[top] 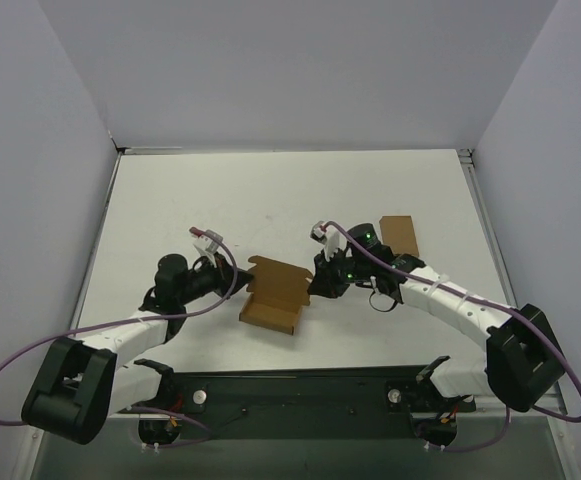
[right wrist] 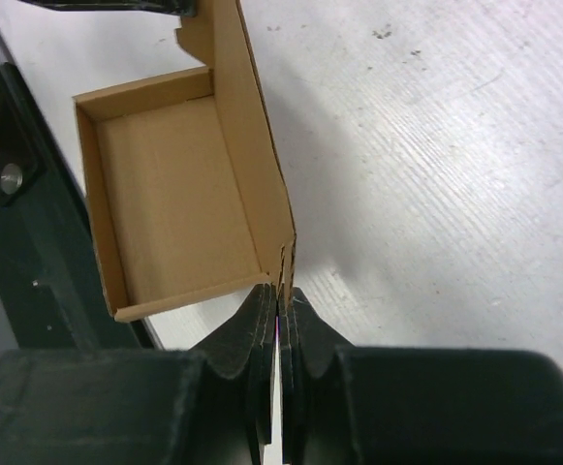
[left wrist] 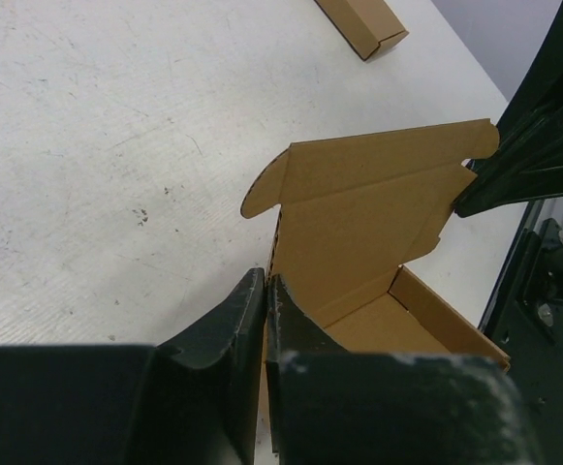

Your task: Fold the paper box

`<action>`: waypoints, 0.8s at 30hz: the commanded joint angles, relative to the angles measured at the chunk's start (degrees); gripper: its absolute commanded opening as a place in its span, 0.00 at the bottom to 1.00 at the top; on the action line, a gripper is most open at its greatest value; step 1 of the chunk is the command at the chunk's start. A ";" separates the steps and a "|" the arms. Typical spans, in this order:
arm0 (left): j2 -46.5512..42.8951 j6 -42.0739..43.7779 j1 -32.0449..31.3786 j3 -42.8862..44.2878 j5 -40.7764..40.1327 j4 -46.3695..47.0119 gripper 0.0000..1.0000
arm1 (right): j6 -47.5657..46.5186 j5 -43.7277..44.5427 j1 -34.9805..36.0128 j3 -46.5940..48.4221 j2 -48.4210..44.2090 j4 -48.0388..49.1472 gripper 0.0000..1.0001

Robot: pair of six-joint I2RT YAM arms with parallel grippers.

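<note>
Pale grey walls (top: 290, 70) enclose three sides of a white desk (top: 270, 190), whose surface shows faint scratches and dark specks in the wrist views. The left arm (top: 130, 335) and right arm (top: 460, 305) reach inward from the lower edge of the overhead view. The paper box (top: 275, 295) sits at centre frame, its tray open and its lid panel upright. A plain cardboard rectangle (top: 399, 234) lies right of centre, apart from it. The left claw (left wrist: 265, 286) is narrowed onto the box's edge. The right claw (right wrist: 279, 295) pinches the lid panel's corner.
</note>
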 commanded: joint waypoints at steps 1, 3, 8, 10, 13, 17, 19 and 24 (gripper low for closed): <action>-1.64 4.04 -3.88 3.65 -5.13 -2.44 0.09 | -0.44 10.39 2.18 2.02 -0.78 2.28 0.00; -2.08 5.37 -6.25 4.35 -8.14 -5.35 0.06 | 0.97 14.37 3.32 1.58 -1.13 3.78 0.00; -1.29 6.52 -11.17 5.32 -17.88 -6.58 0.00 | 5.27 26.39 7.00 -0.35 -2.10 9.48 0.00; -0.85 6.43 -12.84 5.32 -20.88 -6.15 0.00 | 6.41 30.54 8.41 -0.61 -1.92 10.72 0.00; 0.03 6.25 -16.44 5.67 -27.47 -5.18 0.00 | 8.70 34.60 10.44 -0.27 -0.61 13.35 0.00; 2.05 6.96 -21.45 6.99 -37.22 -5.01 0.00 | 11.16 39.33 12.55 0.00 0.71 15.73 0.00; 3.10 7.31 -24.17 6.99 -41.89 -4.13 0.00 | 12.12 42.32 14.04 -0.53 1.06 17.05 0.00; 6.27 7.83 -28.75 6.29 -48.66 0.70 0.00 | 15.20 48.74 16.50 -2.63 2.12 19.95 0.00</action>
